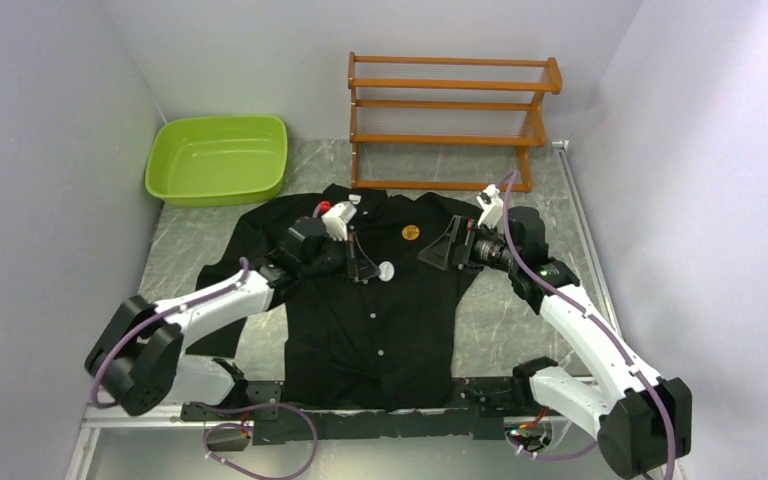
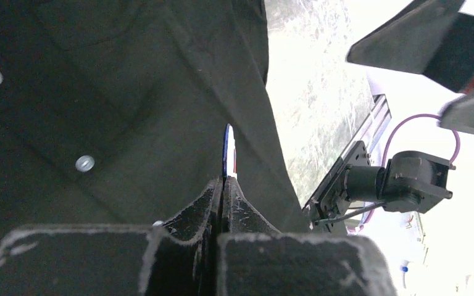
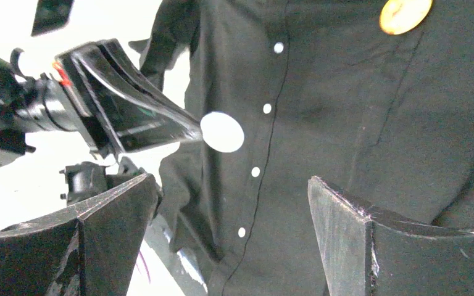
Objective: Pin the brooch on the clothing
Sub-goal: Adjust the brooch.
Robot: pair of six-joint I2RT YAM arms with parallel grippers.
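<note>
Left hand clamped tight on a thin white disc over the black shirt, at its button line. Just up-right of it, the orange brooch lies on the shirt. Beside that, the right hand gapes wide, empty.

The shirt lies spread on the surface, beneath both pairs of jaws. The brooch sits on its chest between the left jaws and the right jaws, nearer the right. A small disc is at the left jaws' tips, over the button line. Behind the left jaws lies a basin, and behind the right a rack.
</note>
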